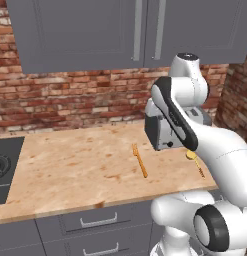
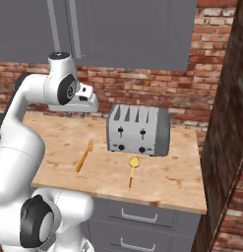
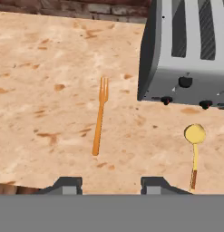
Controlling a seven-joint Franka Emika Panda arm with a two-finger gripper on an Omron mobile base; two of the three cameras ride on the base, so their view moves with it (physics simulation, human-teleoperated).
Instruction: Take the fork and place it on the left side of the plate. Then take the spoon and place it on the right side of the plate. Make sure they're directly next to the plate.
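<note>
Cutlery untouched: I find fork (image 3: pixel 99 116) left of the toaster (image 3: pixel 190 50) and spoon (image 3: pixel 194 147) just before it, both flat on the counter (image 3: pixel 45 81). Gripper (image 3: pixel 111 185) hovers above, jaws seemingly apart, empty. Both placements remain outstanding.

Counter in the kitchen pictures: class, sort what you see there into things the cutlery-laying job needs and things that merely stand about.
Needed for the job:
fork, flat on the counter
spoon, flat in front of the toaster
gripper, above the counter, holding nothing

Merely standing about:
toaster
stove
wall cabinets
</note>
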